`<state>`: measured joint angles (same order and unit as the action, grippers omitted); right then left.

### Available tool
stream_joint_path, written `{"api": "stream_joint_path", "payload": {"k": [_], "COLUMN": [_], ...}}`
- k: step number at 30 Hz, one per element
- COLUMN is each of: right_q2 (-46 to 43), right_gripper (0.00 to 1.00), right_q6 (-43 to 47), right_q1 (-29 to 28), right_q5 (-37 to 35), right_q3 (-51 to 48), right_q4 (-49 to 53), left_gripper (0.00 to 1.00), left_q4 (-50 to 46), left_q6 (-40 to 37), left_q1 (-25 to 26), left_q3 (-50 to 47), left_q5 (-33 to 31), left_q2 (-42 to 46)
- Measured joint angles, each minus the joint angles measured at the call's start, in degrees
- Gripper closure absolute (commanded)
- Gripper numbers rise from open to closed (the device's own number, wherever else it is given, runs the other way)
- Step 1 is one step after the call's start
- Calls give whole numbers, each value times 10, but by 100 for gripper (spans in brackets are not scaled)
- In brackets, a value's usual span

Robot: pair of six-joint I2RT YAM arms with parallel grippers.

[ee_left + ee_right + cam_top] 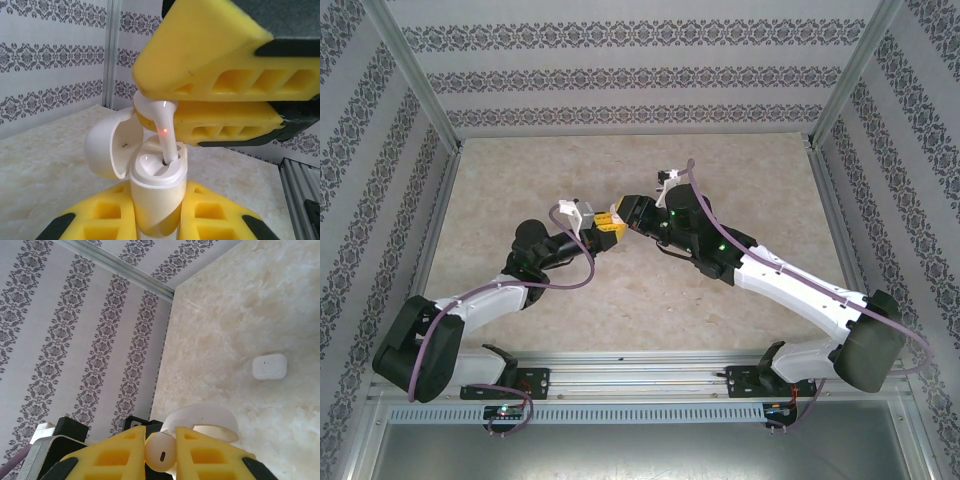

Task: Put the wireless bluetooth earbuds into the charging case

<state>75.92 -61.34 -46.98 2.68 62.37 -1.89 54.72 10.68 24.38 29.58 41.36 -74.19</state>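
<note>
Arms from both sides meet above the middle of the tabletop (pixel 520 170) in the overhead view, the left pincer (pixel 607 224) and the right pincer (pixel 628 222) tip to tip. What they hold is too small to make out from up there.

Left wrist view: the left pincer (pixel 159 207) has its yellow fingers (pixel 107 215) closed on the lower body of the white charging case (pixel 157 192). The case stands upright with its lid (pixel 107 147) swung open to the left. The right pincer (pixel 142 97) reaches in from the upper right, clamped narrow on the head of a white earbud (pixel 164 125). The earbud's stem points down into the case's open top, its tip in a well, and a small red dot glows on the stem.

Right wrist view: the right pincer (pixel 160 436) grips the rounded earbud (pixel 159 459) between its yellow fingers (pixel 117 455), with the open lid (pixel 202 420) just behind. A second white case (pixel 270 366) lies flat on the marbled tabletop (pixel 240 300), well apart from the pincer
</note>
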Motion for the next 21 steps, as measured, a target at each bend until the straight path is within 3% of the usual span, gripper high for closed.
{"api": "stream_joint_path", "payload": {"k": [21], "right_q2": [-7], "right_gripper": [77], "right_q6": [17], "right_q1": [0], "right_q5": [-12], "right_q3": [0], "right_q4": [54], "left_gripper": [100], "left_q4": [-33], "left_q6": [-11], "left_q1": [4], "left_q3": [0], "left_q5": [4], "left_q2": [3]}}
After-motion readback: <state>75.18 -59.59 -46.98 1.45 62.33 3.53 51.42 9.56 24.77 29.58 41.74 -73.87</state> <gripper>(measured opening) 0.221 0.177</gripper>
